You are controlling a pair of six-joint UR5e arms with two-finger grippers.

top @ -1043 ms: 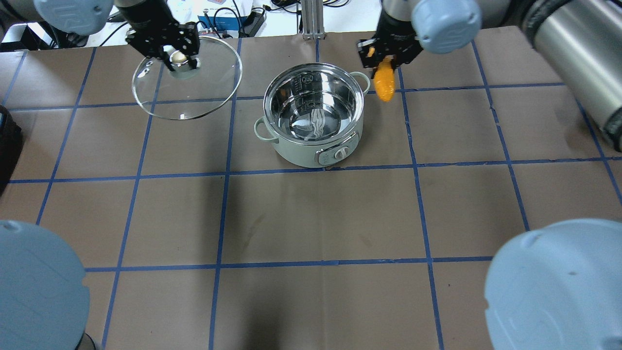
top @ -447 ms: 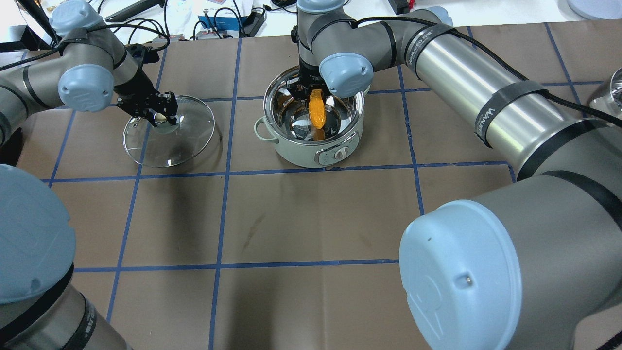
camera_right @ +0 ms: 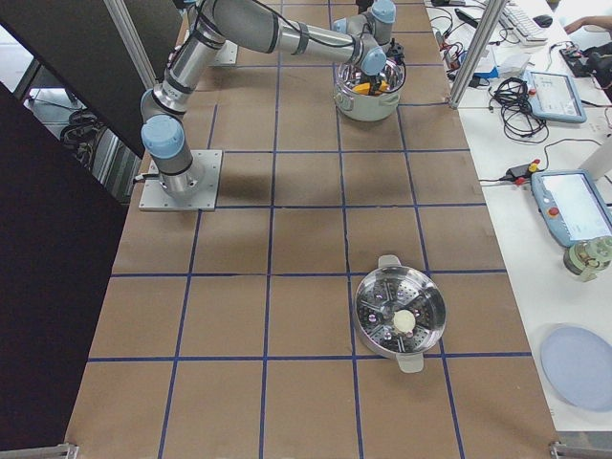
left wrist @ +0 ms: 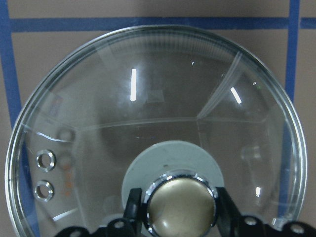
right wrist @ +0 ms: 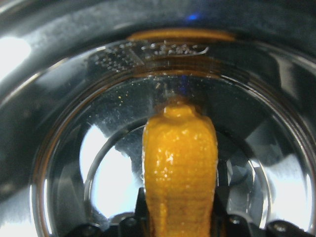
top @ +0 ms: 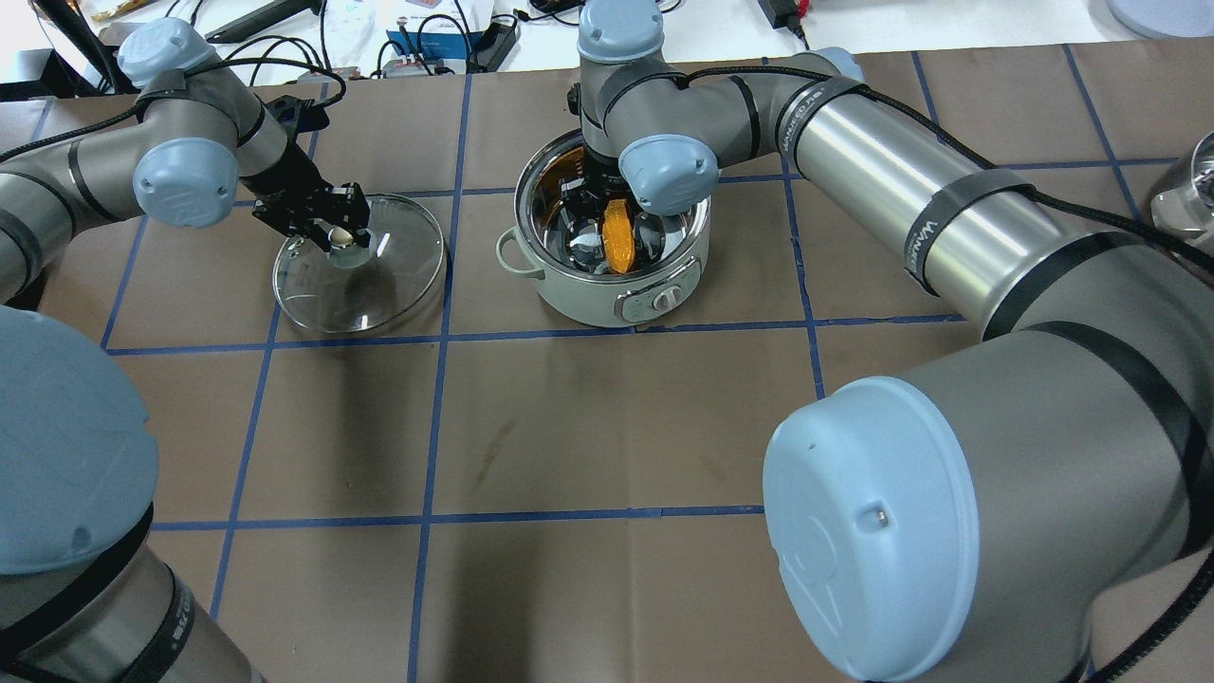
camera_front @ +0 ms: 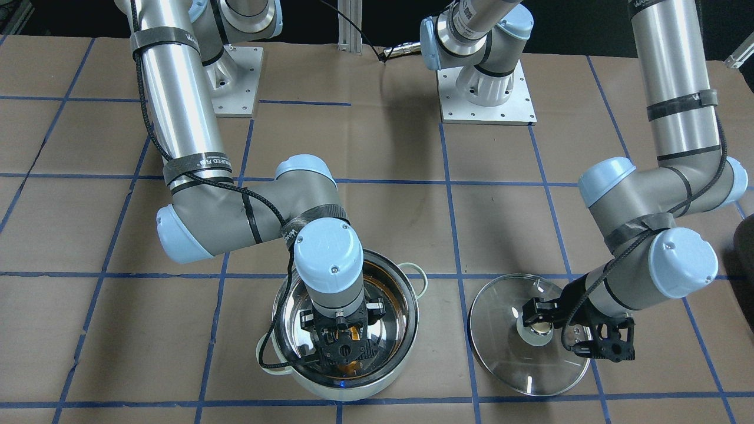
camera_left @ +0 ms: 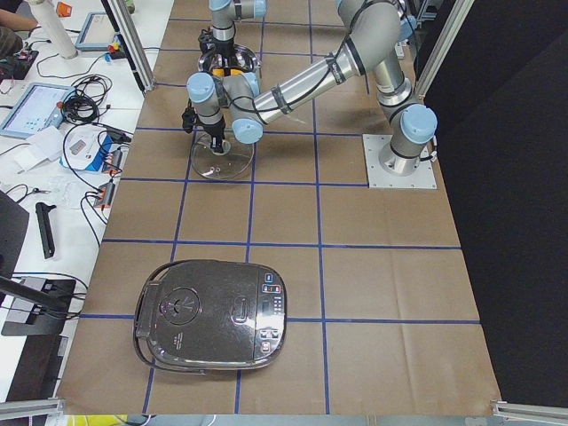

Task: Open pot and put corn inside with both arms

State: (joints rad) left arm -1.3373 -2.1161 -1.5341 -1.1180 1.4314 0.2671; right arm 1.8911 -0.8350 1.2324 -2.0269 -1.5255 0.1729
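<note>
The steel pot [top: 588, 299] with mint handles stands open at the table's far middle. My right gripper [top: 607, 211] reaches down inside it and is shut on the yellow-orange corn [top: 617, 237], which hangs tip down just above the pot's bottom [right wrist: 74, 148]. The corn [right wrist: 180, 168] fills the middle of the right wrist view. My left gripper [top: 337, 232] is opening around the knob [left wrist: 180, 202] of the glass lid [top: 379, 285], to the left of the pot. I cannot tell whether the lid touches the table. In the front-facing view the lid [camera_front: 506, 347] is beside the pot [camera_front: 406, 330].
A dark rice cooker [camera_left: 213, 312] sits at the table's left end. A steamer pot [camera_right: 400, 314] sits toward the right end. Cables and boxes [top: 427, 38] lie beyond the far edge. Both arm bases [camera_front: 486, 88] are bolted at the robot's side.
My right gripper carried the corn from right of the pot to inside it and lowered it. My left gripper brought the lid down low and slightly toward the pot.
</note>
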